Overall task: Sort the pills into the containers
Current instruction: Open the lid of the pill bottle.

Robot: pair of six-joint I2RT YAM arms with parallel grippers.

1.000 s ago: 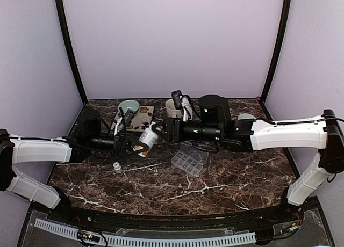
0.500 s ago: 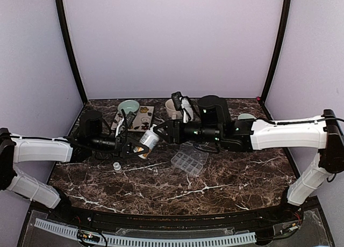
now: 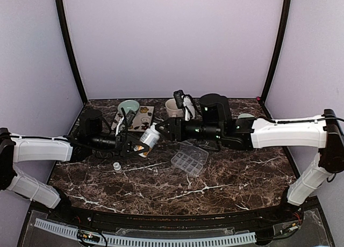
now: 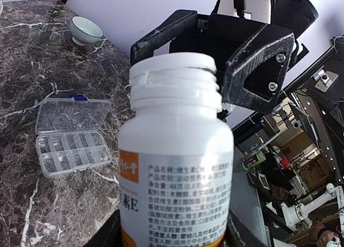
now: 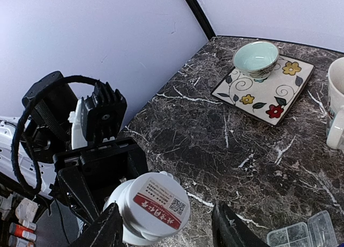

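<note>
As both arms meet over the bench (image 3: 226, 182), landmark: white pill bottle (image 3: 149, 138), orange-banded label, held up and tilted, top end twd the right arm.
L gripper (image 3: 137, 146): clamped on the bottle's lower body; bottle fills most of the L wrist view.
R gripper (image 3: 163, 130): jaws spread wide, one finger either side of the bottle's top end; nothing gripped. Contact w/ the bottle: can't tell.
Bottle top: round face w/ red sticker + QR code faces the R wrist cam; ridged neck shows just below it.
Containers (image 3: 189, 160): clear tray flat on the bench, lid hinged open, near-right of the bottle and apart from it; contents too small to tell.
Small white item (image 3: 116, 165): on the bench, near-left of the bottle.
Floral plate (image 3: 141, 118): behind the bottle; pale green bowl (image 3: 129, 106) sits on its far-left corner.
Cream mug (image 3: 173, 107): behind the bottle, right of the plate.
2nd green bowl (image 3: 246, 117): far right of the bottle, partly hidden by the R arm.
</note>
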